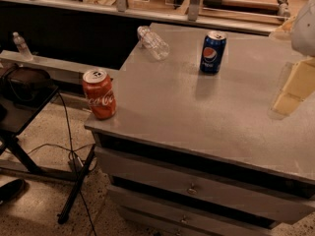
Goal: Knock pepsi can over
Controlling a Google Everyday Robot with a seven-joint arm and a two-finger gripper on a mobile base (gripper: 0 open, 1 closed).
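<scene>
The pepsi can (213, 52) is dark blue with a round logo and a silver top. It stands upright on the far middle of the grey table top (197, 112). My gripper (293, 88) comes in from the right edge of the camera view, cream-coloured, and hovers over the table's right side. It is to the right of the can and nearer to me, well apart from it and touching nothing.
A red Coca-Cola can (99, 93) stands upright at the table's front left corner. A clear plastic bottle (153, 42) lies on its side at the table's back left corner. Drawers (192, 188) are below the top. A black stand (24, 90) and cables are on the left.
</scene>
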